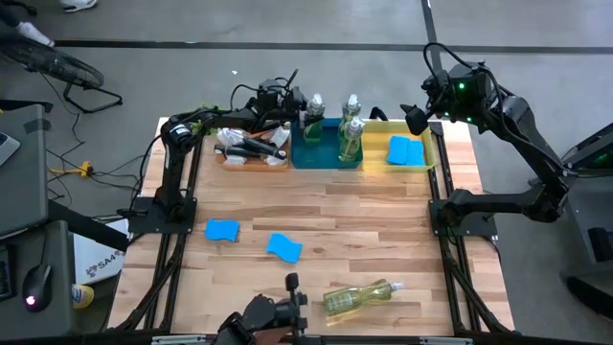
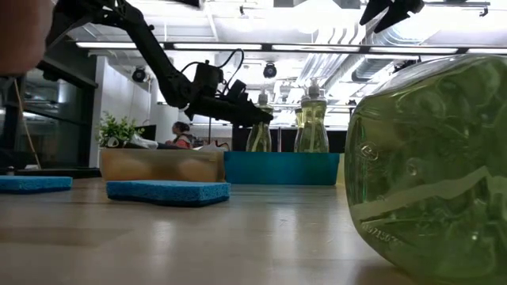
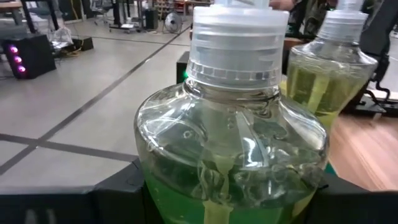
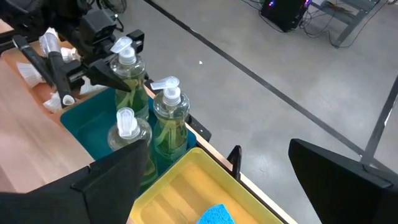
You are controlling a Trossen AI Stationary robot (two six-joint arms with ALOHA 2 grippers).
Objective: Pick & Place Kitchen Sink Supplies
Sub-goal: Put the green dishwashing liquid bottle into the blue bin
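Three clear bottles of yellow-green liquid stand in a teal bin (image 1: 326,158) at the table's far edge. My left gripper (image 1: 303,123) is shut on the far-left one (image 3: 230,143). A fourth bottle (image 1: 362,295) lies on its side near the front edge. Two blue sponges (image 1: 222,230) (image 1: 284,247) lie flat on the table, and two more lie in the yellow bin (image 1: 428,163). Black brushes with white heads (image 1: 251,146) lie in an orange-brown bin. My right gripper (image 1: 415,120) hangs open above the yellow bin's far side, holding nothing. My left gripper pinches the bottle's body just below its shoulder (image 3: 155,186), one finger (image 3: 118,190) on each side. The fingers come in about level from the table's left. The bottle stands upright in the teal bin's far-left corner; the bin wall hides its base.
The orange-brown bin (image 1: 230,161) stands left of the teal bin, with a small green plant (image 2: 119,131) by it. Cables run off the table's far-left corner. The arms' dark frames line both table sides. The bare wood in the table's middle lies between the sponges and the bins.
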